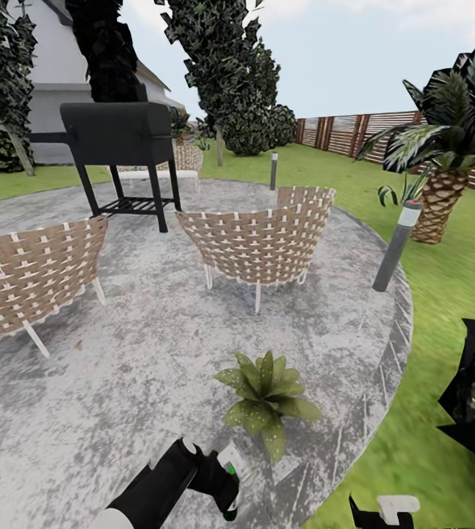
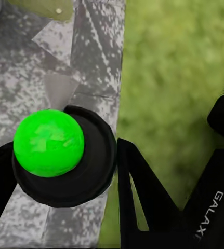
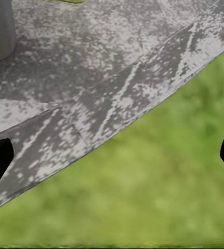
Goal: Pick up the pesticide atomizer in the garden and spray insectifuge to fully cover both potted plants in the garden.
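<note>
Patio [image 1: 120, 382]: showing as rough, mottled grey stone. Chairs [image 1: 263, 239]: showing woven wicker, matt. Grill [image 1: 120, 132]: appearing matt black metal. Fence [image 1: 354, 128]: showing slatted wood. Atomizer's green cap [image 2: 48, 142]: looking smooth, glossy plastic.

open paving around potted plant [image 1: 265, 393], wicker chairs [image 1: 260, 239] well behind

— How many woven chairs on the patio?
— Three woven chairs [image 1: 31, 275] [image 1: 263, 239], plus one black grill [image 1: 120, 139].
— Plants?
— One potted plant [image 1: 264, 393], one palm [image 1: 450, 147] at two o'clock. Two bollard lights [image 1: 397, 246] [image 1: 273, 170].
</note>
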{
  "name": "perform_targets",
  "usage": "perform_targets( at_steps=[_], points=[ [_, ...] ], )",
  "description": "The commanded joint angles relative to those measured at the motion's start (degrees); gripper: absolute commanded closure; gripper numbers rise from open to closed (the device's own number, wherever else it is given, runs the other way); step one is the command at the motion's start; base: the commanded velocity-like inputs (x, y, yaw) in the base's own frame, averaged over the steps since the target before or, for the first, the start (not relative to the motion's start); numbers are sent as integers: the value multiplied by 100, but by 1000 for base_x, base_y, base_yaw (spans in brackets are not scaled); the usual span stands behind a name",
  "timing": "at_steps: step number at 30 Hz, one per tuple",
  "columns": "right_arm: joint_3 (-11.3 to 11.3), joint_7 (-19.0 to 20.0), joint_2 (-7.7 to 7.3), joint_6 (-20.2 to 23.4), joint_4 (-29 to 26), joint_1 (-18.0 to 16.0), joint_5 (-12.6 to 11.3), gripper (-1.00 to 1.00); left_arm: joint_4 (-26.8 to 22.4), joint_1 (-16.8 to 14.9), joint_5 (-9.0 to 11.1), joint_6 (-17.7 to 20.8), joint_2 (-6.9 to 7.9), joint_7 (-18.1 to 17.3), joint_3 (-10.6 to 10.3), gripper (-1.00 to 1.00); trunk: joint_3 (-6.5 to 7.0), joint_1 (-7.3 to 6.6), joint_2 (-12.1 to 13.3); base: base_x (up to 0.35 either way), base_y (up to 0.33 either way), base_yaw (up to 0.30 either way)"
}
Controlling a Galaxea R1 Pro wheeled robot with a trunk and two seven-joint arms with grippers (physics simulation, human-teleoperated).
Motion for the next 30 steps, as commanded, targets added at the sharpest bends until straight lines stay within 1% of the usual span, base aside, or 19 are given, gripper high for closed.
perform_targets(
  at_steps=[1,2,4,5,6,8,9,11,13,16,18,21,23,24,25,26,28,30],
  points=[
    [-49,47,-1,-19,2,-2,12,-100,-13,-1,-34,19,-3,95,1,100,-5,-5,-2,-335,-73,247],
    [-49,47,-1,-19,2,-2,12,-100,-16,0,-33,18,-5,200,2,100,-5,-5,-2,-335,-94,246],
    [-49,47,-1,-18,3,-2,12,-100,-21,1,-32,23,-8,526,3,100,-5,-5,-2,-335,-123,246],
    [-49,47,-1,-18,3,-2,12,-100,-20,1,-28,29,-4,743,11,100,-5,-5,-2,-335,-136,246],
    [-49,47,-1,-20,3,-2,12,-100,-16,1,-10,31,-2,955,15,100,-5,-5,-2,-335,-141,246],
    [-49,47,-1,-22,3,-2,12,-100,24,1,58,33,0,1267,28,100,-5,-5,-2,-331,-147,246],
    [-49,47,-1,-19,3,-2,12,-100,47,1,133,34,1,1488,84,100,-5,-5,-2,-307,-176,246],
    [-49,47,1,-19,3,-2,12,-100,61,6,247,34,0,1725,168,100,-5,-5,-2,-282,-190,246],
    [-49,47,1,-22,3,-2,12,-100,94,21,465,28,0,2120,239,100,-5,-5,-2,-190,-225,246],
    [-49,47,1,-22,3,-2,12,-100,226,46,843,16,9,2659,263,100,-5,-5,-2,-179,-230,246],
    [-49,47,0,-22,3,-2,12,-100,320,67,959,8,15,2873,270,100,-5,-5,-2,-245,-174,243],
    [-49,47,-1,-22,3,-2,12,-100,389,111,1022,-18,17,3084,278,100,-5,-5,-2,-305,-57,218],
    [-49,47,-1,-23,3,-2,12,-100,401,124,1049,-215,19,3196,330,100,-5,-5,-2,-329,-14,88],
    [-49,47,-1,-23,3,-2,11,-100,409,133,1058,-359,25,3256,429,100,-5,-5,-2,-333,-5,33],
    [-49,47,-1,-23,-2,-2,11,-100,412,157,1067,-463,30,3309,586,100,-5,-5,-2,-335,-3,17],
    [-49,47,-1,-28,-5,-2,6,-100,415,210,1072,-579,34,3350,921,100,-5,-5,-2,-260,-1,4],
    [-57,47,-5,-24,-6,-2,3,-100,416,239,1040,-623,35,3361,1054,100,-5,-5,-2,-82,0,1],
    [-55,47,-3,-23,-6,-2,3,-100,416,249,1036,-638,35,3361,1055,100,-5,-5,-2,-5,0,0]
  ],
)
